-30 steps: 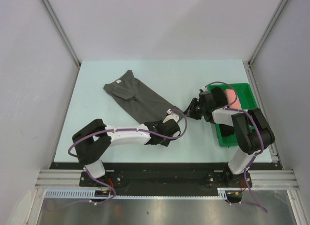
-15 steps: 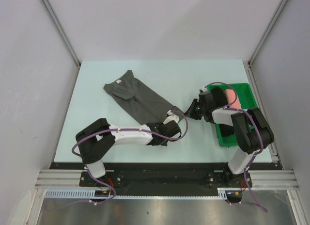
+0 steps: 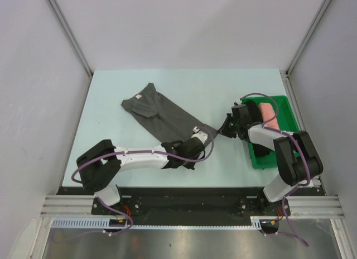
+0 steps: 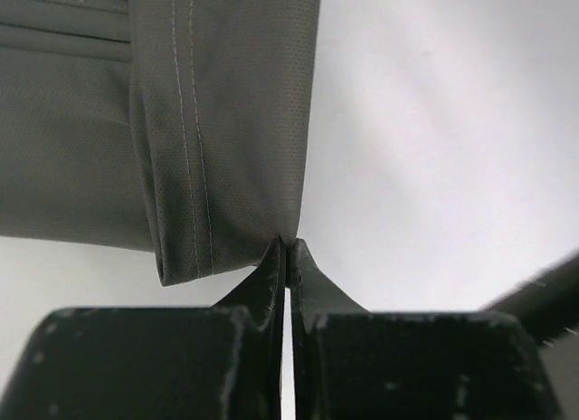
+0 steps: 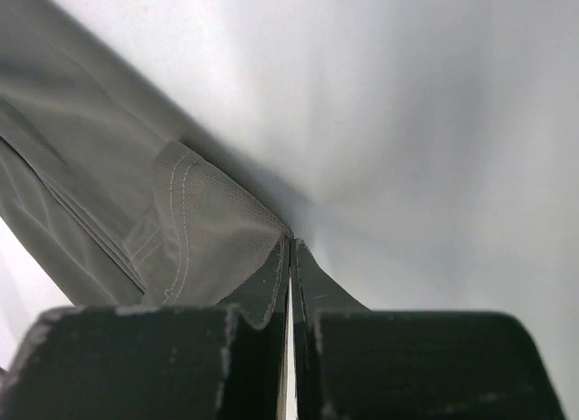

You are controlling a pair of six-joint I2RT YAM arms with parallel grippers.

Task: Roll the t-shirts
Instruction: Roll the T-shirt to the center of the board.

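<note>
The dark charcoal t-shirt [image 3: 162, 111], folded into a long strip with its white neck label at the far left, lies diagonally on the table. My left gripper [image 3: 179, 145] is shut on the near corner of its hem; the left wrist view shows the tips [image 4: 288, 243] pinching the stitched hem of the shirt [image 4: 90, 121]. My right gripper [image 3: 221, 129] is shut on the other hem corner, its tips [image 5: 289, 243] pinching the shirt [image 5: 90, 185]. The salmon pink t-shirt [image 3: 269, 111] lies in the green tray. A black t-shirt lies there too.
The green plastic tray [image 3: 283, 101] stands at the table's right edge, partly under my right arm. The pale table [image 3: 111, 142] is bordered by grey walls on the left, back and right. A purple cable loops beside my left wrist [image 3: 211, 146].
The charcoal shirt has shifted slightly right and toward the near edge. My left arm's elbow has moved left and lower. Both grippers have just closed on the hem.
</note>
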